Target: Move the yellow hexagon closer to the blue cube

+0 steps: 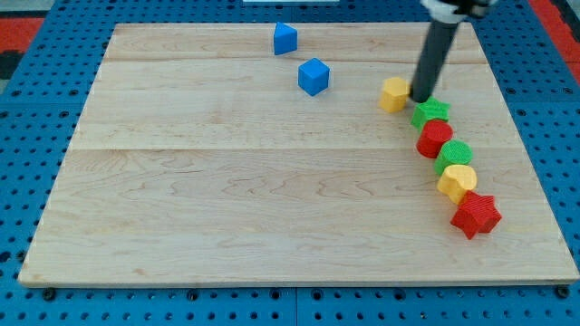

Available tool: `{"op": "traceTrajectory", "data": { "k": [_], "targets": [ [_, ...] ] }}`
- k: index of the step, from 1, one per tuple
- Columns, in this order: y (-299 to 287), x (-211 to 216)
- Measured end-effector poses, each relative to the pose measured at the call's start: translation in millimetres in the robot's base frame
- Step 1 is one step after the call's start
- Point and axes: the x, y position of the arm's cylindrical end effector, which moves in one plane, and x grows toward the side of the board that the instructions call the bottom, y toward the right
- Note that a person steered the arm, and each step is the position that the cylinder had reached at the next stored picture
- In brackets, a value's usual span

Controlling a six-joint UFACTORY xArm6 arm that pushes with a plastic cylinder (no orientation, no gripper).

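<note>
The yellow hexagon point(394, 93) lies on the wooden board at the view's upper right. The blue cube point(314, 76) sits to its left, about a block and a half away. A second blue block point(285, 38), wedge-like, lies above and left of the cube near the top edge. My tip point(421, 96) is on the board right next to the hexagon's right side, touching or nearly touching it. The dark rod rises from there toward the view's top.
A chain of blocks runs down the right side: a green star point(431, 112), a red block point(435, 139), a green block point(455, 155), a yellow block point(458, 181) and a red star point(476, 215). The wooden board point(227, 199) lies on a blue pegboard.
</note>
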Motion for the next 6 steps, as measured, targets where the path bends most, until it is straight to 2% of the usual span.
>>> {"op": "traceTrajectory", "data": {
  "k": [1,3,4,5,6],
  "targets": [
    [-20.5,-4.8],
    [-21.9,-4.6],
    [-30.1,27.2],
    [-3.6,1.6],
    [14.9,-49.3]
  ]
}}
